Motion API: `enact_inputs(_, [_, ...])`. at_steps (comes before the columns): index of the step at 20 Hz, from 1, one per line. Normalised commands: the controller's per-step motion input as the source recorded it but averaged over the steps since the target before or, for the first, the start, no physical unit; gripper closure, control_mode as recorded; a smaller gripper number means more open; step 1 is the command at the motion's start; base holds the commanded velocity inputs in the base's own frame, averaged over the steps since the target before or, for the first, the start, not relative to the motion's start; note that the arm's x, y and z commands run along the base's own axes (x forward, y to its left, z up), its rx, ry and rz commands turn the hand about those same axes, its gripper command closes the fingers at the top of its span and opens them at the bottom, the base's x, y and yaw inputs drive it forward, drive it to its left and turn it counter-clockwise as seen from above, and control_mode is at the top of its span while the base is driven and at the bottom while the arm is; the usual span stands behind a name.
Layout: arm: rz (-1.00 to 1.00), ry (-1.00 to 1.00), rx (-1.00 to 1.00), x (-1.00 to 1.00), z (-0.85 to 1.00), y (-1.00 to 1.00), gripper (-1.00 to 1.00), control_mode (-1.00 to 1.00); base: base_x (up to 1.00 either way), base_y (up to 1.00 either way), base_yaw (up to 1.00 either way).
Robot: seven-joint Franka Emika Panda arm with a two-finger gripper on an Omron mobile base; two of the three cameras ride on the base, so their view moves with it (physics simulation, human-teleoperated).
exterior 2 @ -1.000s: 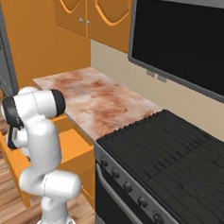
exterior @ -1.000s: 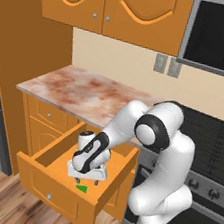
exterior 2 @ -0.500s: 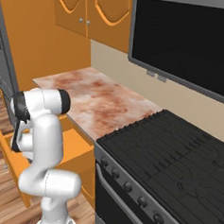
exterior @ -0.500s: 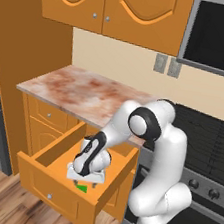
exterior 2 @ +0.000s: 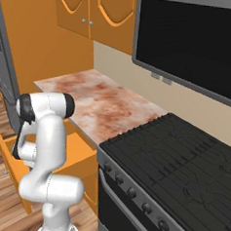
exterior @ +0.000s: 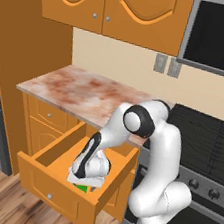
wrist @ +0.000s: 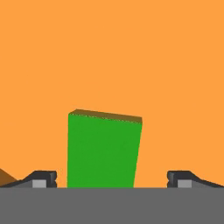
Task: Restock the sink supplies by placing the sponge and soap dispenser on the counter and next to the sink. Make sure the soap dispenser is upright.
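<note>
Orange wood forms the open drawer (exterior: 49, 176) seen in the left base view, pulled out from the cabinet below the counter (exterior: 86, 93). The white arm bends down from its shoulder and reaches into the drawer, with the gripper (exterior: 85, 181) low over the drawer floor. A small patch of the green sponge (exterior: 82, 186) shows directly under the hand, at the 6 o'clock side of it. The marbled counter lies at 12 o'clock from the drawer, and the black stovetop (exterior: 206, 137) lies at 3 o'clock from the counter.

Right base view: the arm stands at 9 o'clock in the picture, in front of the drawer (exterior 2: 78, 151). The counter (exterior 2: 103, 104) runs from 10 o'clock toward the centre and meets the stovetop (exterior 2: 178, 161) on its 4 o'clock side.

Hand view: the sponge (wrist: 104, 148) lies flat on the orange drawer floor (wrist: 109, 52), at 6 o'clock in the picture. The two dark fingertips (wrist: 41, 178) stand wide apart, one at each side of the sponge, clear of it; nothing is clamped between them.
</note>
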Motion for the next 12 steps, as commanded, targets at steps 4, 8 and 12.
enact_inputs(4, [0.04,-0.01,0.05,0.00,-0.27,0.00,-1.00,-1.00,0.00,0.00,0.00])
enact_inputs(8, [0.02,0.00,0.02,0.00,-0.26,0.00,-1.00,-1.00,0.00,0.00,0.00])
enact_inputs(12, [0.00,-0.02,0.00,0.00,-0.08,0.09,-1.00,-1.00,0.00,0.00,0.00])
